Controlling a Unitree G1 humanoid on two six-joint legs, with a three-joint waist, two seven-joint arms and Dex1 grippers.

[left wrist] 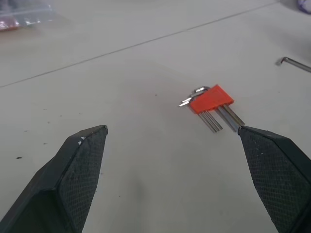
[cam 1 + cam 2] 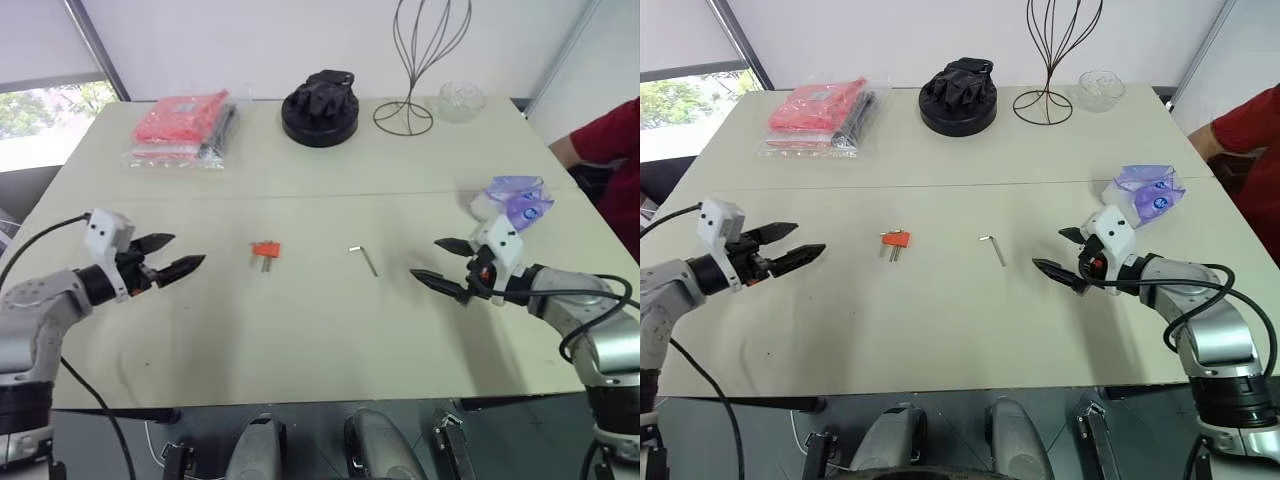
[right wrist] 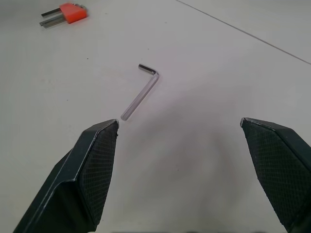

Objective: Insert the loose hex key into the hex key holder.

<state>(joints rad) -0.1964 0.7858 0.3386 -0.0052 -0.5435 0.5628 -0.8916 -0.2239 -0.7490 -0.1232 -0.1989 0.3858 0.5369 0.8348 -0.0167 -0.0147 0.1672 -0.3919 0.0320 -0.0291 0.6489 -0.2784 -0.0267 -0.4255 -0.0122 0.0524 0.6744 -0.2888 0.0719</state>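
One loose hex key (image 2: pixel 364 259) flat on the table (image 2: pixel 300 340), mid-right, well apart from the one orange holder (image 2: pixel 265 250) mid-left. Holder lies flat too, a few keys poking out, exact count unclear. My left gripper (image 2: pixel 175 255) is spread wide, empty, hovering left of the holder. My right gripper (image 2: pixel 441 264) is also wide, empty, hovering right of the loose key. Far side: one red packet (image 2: pixel 183 125), one black round object (image 2: pixel 320 108), one wire stand (image 2: pixel 420 60), one glass bowl (image 2: pixel 460 100). One blue-white bag (image 2: pixel 515 200) near my right arm.
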